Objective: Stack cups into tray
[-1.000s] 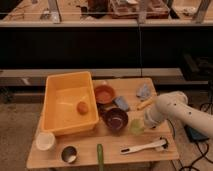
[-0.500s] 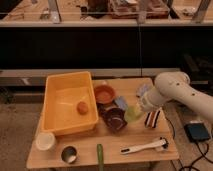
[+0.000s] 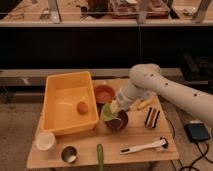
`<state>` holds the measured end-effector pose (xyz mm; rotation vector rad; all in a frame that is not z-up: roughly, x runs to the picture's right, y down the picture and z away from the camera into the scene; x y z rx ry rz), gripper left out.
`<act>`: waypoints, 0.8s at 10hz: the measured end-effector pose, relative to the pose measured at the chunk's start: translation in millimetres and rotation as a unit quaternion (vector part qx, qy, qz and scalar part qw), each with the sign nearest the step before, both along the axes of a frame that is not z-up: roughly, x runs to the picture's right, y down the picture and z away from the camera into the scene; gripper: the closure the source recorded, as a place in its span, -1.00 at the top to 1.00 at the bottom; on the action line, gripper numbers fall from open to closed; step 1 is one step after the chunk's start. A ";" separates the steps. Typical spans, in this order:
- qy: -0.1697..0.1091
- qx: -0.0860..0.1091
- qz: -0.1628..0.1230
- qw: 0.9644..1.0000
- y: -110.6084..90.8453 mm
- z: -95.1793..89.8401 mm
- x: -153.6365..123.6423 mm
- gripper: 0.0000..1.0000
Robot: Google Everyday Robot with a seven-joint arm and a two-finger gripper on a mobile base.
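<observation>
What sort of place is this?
Likely a robot test lab, not a kitchen: small wooden table with a large yellow-orange plastic tub, dark shelving behind, black power box on the floor. The gripper holds a pale green cup beside the tub.

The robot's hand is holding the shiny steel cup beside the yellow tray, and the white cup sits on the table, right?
Not quite. The camera view shows the gripper holding the pale green cup beside the yellow tray, not the steel one. The steel cup stands on the table, near the white cup.
</observation>
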<state>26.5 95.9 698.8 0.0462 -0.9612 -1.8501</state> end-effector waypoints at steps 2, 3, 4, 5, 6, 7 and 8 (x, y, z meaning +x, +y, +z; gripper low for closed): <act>-0.052 0.005 -0.043 0.998 3.3 -13.1 -51.7 -0.74; -0.077 0.006 -0.063 0.995 6.6 -20.3 -74.4 -0.74; -0.101 0.005 -0.084 0.991 11.8 -26.7 -96.8 -0.74; -0.112 0.005 -0.091 0.989 13.4 -30.0 -106.9 -0.74; -0.111 0.004 -0.091 0.990 13.9 -29.8 -104.6 -0.74; -0.111 0.004 -0.091 0.990 14.0 -29.7 -104.2 -0.74; -0.112 0.004 -0.092 0.989 14.2 -30.2 -106.4 -0.74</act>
